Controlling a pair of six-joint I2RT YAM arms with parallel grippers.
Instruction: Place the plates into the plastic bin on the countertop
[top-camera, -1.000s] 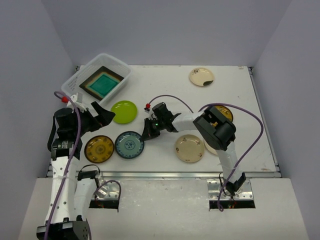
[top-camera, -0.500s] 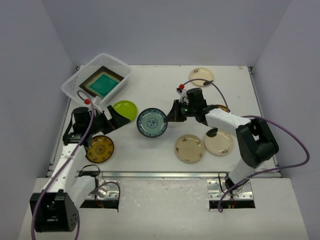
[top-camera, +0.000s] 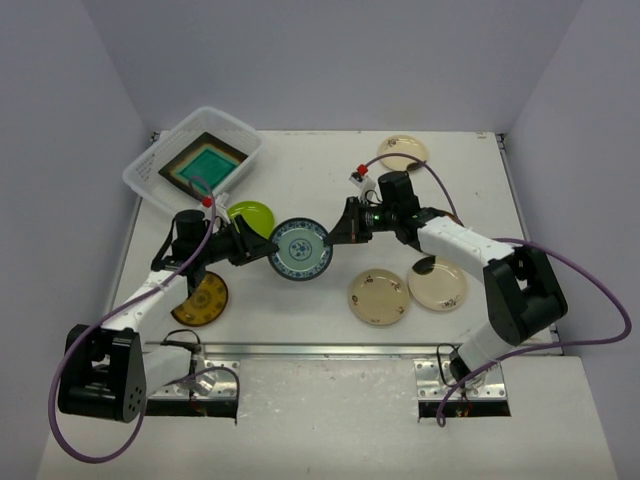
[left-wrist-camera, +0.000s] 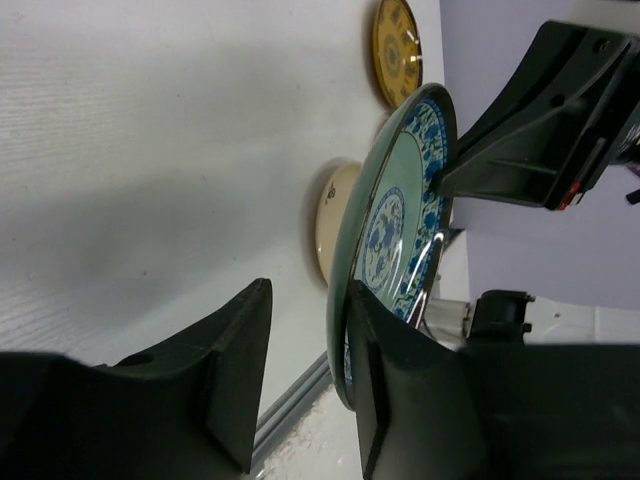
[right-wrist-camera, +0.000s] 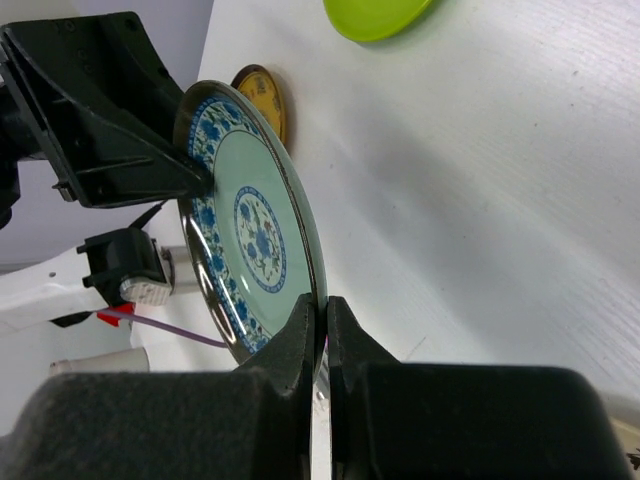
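Note:
A blue-patterned round plate (top-camera: 301, 250) is held in the air over the middle of the countertop (top-camera: 330, 180). My right gripper (top-camera: 335, 238) is shut on its right rim; the right wrist view shows both fingers pinching the edge (right-wrist-camera: 322, 305) of the plate (right-wrist-camera: 250, 230). My left gripper (top-camera: 262, 248) is open with its jaws straddling the left rim (left-wrist-camera: 305, 290). One finger lies against the plate (left-wrist-camera: 395, 220) and the other stands apart below it. The plastic bin (top-camera: 150, 170) at the back left holds the teal square plate (top-camera: 207, 165).
A lime green plate (top-camera: 250, 213) lies behind my left gripper, and a mustard plate (top-camera: 200, 298) under the left arm. Two cream plates (top-camera: 378, 297) (top-camera: 438, 284) lie at the front right, and another (top-camera: 402, 151) at the back. A metal rail (top-camera: 330, 350) runs along the front edge.

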